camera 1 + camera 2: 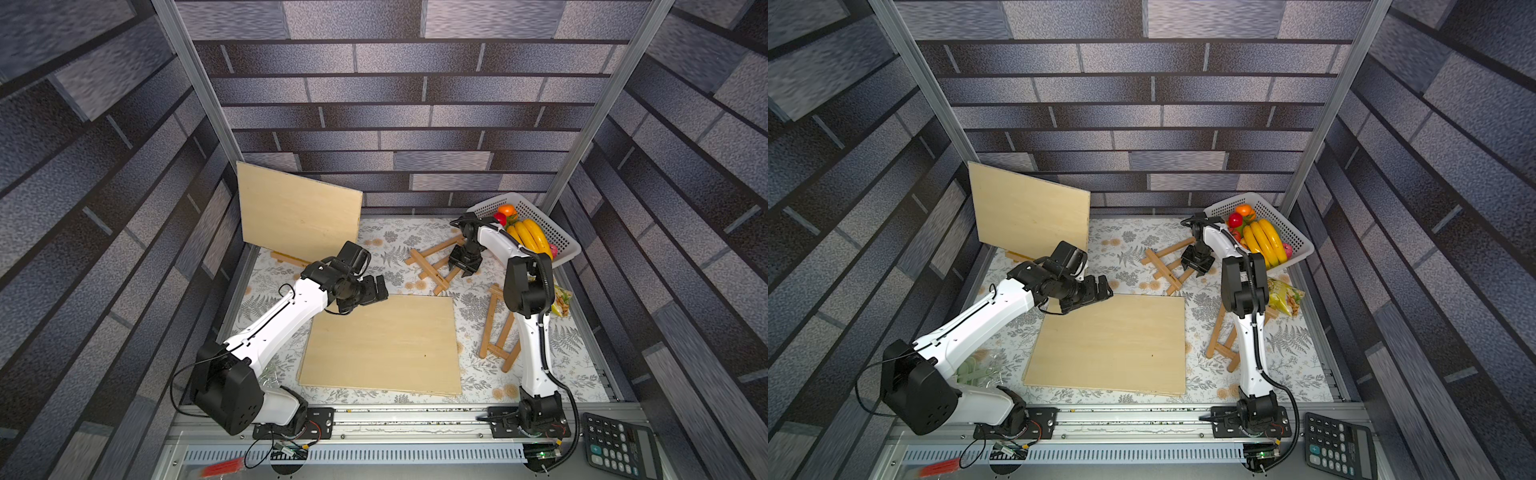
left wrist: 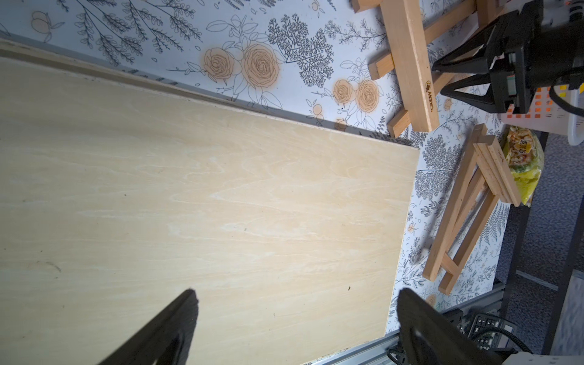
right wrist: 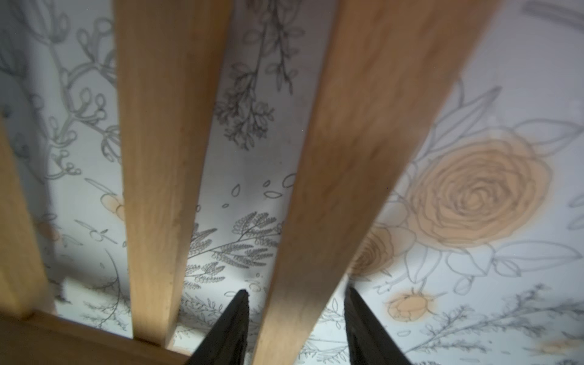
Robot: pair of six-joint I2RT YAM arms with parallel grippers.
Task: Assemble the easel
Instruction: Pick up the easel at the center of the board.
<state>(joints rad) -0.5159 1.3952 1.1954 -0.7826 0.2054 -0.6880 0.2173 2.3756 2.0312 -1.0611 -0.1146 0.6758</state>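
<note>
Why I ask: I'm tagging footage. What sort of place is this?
Likely a staged robot test cell, not a real room: printed brick walls on an aluminium frame, a rail bearing the left arm and right arm, a floral table sheet.

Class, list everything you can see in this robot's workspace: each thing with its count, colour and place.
leaning board: one, pale wood, back left.
flat board: pale wood, middle front; possibly stacked.
easel frames: three, light wood; back centre, beside the right arm, below the leaning board.
basket: one, white, back right.
bananas: one bunch, yellow, in the basket.
orange fruit: one, orange, in the basket.
snack packet: one, yellow, right edge.
calculator: one, black, front right corner.
left pincer: one, black, open above the flat board.
right pincer: one, black, open astride a slat of the back easel frame.
</note>
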